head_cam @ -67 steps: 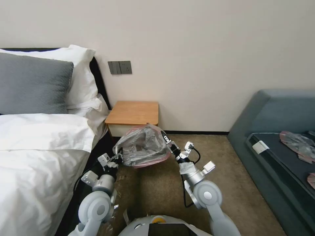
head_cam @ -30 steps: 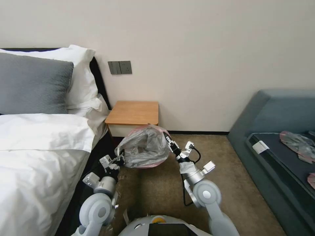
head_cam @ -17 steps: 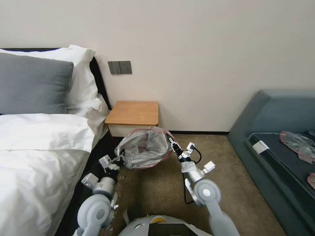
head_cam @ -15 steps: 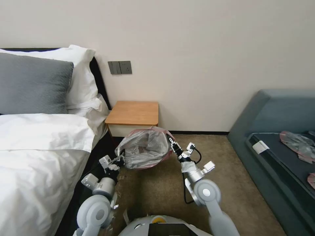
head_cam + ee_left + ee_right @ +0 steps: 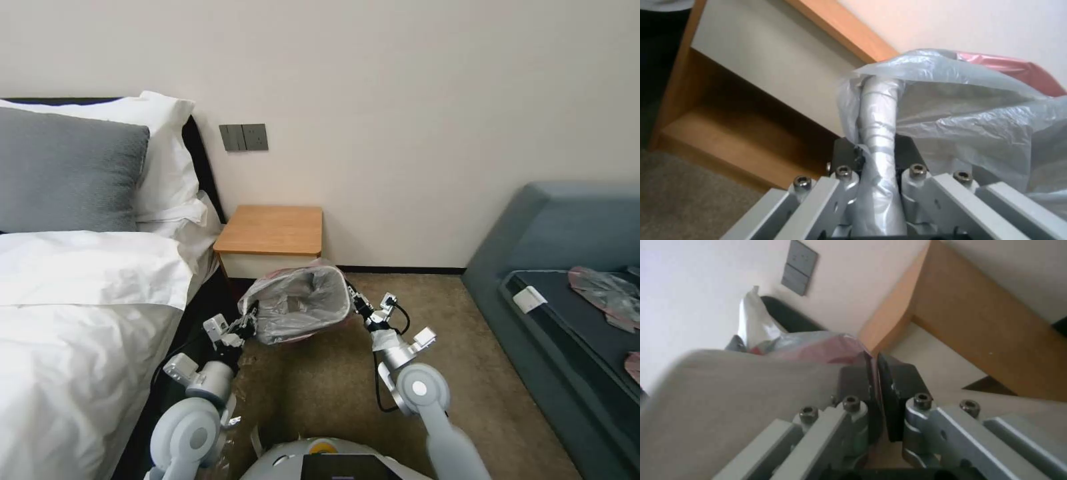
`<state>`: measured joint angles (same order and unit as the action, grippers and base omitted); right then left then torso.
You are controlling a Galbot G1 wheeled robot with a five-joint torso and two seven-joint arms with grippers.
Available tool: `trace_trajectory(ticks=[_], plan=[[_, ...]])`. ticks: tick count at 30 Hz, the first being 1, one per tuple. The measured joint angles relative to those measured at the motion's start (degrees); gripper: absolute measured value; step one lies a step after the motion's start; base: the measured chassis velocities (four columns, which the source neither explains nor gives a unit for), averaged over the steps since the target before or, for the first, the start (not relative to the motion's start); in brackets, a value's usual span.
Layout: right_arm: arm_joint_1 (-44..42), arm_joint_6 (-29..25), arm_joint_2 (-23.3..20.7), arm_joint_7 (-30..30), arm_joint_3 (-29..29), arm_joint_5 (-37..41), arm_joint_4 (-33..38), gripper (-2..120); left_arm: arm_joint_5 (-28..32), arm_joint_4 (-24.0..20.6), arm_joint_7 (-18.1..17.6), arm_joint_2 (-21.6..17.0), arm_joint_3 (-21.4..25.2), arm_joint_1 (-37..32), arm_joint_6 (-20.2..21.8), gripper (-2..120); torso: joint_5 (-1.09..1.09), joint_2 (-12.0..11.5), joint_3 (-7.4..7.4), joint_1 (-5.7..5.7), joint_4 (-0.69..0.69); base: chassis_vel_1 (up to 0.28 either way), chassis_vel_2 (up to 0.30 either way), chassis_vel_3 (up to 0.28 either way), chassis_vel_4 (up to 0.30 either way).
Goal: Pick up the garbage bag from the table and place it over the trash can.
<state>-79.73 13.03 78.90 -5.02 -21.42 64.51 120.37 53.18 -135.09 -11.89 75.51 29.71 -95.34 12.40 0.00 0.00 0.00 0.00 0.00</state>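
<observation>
Low, both tools gripping garbage bag

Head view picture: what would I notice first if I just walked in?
You'd spot the crinkly garbage bag first, stretched open low over the carpet in front of the table. The left hand pinches one side of it and the right hand pinches the other. A big white bed sits at the left, and a blue-grey sofa at the right.

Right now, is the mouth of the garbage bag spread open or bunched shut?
Spread open. The left gripper and right gripper pinch opposite edges of the garbage bag, and its inside shows.
</observation>
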Motion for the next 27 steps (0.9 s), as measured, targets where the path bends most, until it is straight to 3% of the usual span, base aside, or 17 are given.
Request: trace_trajectory(ticks=[16, 22, 27], plan=[[3.5, 0.08, -3.03, 1.15, -0.27, -4.18, -4.44, 7, 3.75, 0.03, 4.43, -0.15, 1.53, -0.12, 0.0, 5, 0.0, 0.0, 0.0, 0.0, 0.0, 0.0, 0.0, 0.0, 0.0], [3.4, 0.25, -3.64, 1.22, -0.17, -6.37, -4.99, 8, 5.13, 0.22, 4.61, -0.06, 1.89, 0.13, -0.21, 5, 0.0, 0.0, 0.0, 0.0, 0.0, 0.0, 0.0, 0.0, 0.0], [2.01, 0.23, -3.65, 0.91, -0.42, -7.98, -4.79, 25, 6.41, 0.53, 4.53, -0.05, 2.55, 0.54, -0.71, 5, 0.0, 0.0, 0.0, 0.0, 0.0, 0.0, 0.0, 0.0, 0.0]])
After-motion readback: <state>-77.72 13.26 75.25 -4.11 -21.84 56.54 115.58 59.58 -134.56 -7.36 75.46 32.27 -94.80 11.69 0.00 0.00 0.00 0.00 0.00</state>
